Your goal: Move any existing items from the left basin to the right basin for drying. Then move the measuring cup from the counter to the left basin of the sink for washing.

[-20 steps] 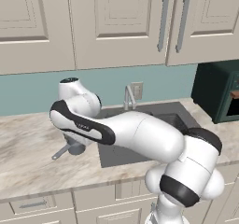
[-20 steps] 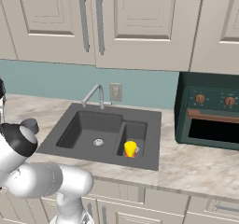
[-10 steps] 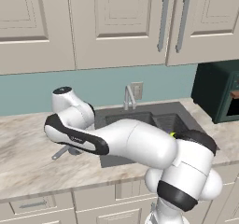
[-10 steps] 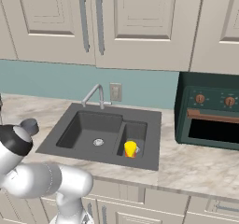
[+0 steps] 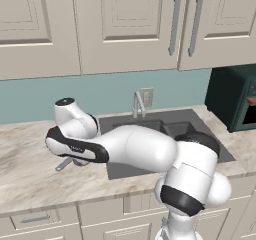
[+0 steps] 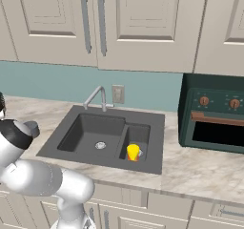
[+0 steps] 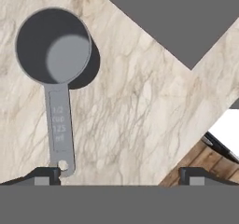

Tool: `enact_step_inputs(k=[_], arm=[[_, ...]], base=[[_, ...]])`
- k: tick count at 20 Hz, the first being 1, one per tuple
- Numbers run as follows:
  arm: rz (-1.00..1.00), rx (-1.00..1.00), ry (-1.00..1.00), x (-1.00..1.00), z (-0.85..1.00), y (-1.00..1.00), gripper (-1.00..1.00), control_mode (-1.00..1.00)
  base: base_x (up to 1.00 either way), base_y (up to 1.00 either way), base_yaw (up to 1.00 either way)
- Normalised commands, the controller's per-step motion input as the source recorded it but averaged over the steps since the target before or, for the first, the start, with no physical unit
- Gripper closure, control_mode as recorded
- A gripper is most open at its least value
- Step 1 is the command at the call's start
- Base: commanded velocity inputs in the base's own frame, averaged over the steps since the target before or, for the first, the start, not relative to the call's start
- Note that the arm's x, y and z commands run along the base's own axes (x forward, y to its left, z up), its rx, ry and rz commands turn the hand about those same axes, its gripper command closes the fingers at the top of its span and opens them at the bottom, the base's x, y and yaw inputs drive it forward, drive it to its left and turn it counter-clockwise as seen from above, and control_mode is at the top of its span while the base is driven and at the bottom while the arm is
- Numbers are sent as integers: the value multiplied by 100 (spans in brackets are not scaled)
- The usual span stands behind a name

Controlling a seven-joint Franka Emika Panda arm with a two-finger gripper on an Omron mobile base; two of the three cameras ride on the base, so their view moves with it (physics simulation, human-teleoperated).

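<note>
A dark green oven (image 6: pixel 213 116) sits under cream cabinets (image 6: pixel 128 25).

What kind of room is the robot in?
It looks like a kitchen. There is a dark double sink with a silver faucet set in a marbled counter, cream cabinets above, and a small dark green oven beside it. A measuring cup lies on the counter.

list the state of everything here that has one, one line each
measuring cup: upright on the counter, empty, not held
yellow cup: standing upright in the right basin
left basin: nothing in it
gripper: open, above the counter, one fingertip near the end of the measuring cup's handle
faucet: no water running
upper cabinets: doors shut
green oven: door shut
</note>
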Motion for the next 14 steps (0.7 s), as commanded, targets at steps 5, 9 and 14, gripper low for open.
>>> enact_step_inputs(k=[5,9,14], arm=[[1,-1,0,26,-22,6,-100,-100],[2,-1,0,25,-15,7,-100,-100],[2,-1,0,18,-14,7,-100,-100]], base=[[0,0,0],[0,0,0],[0,0,0]])
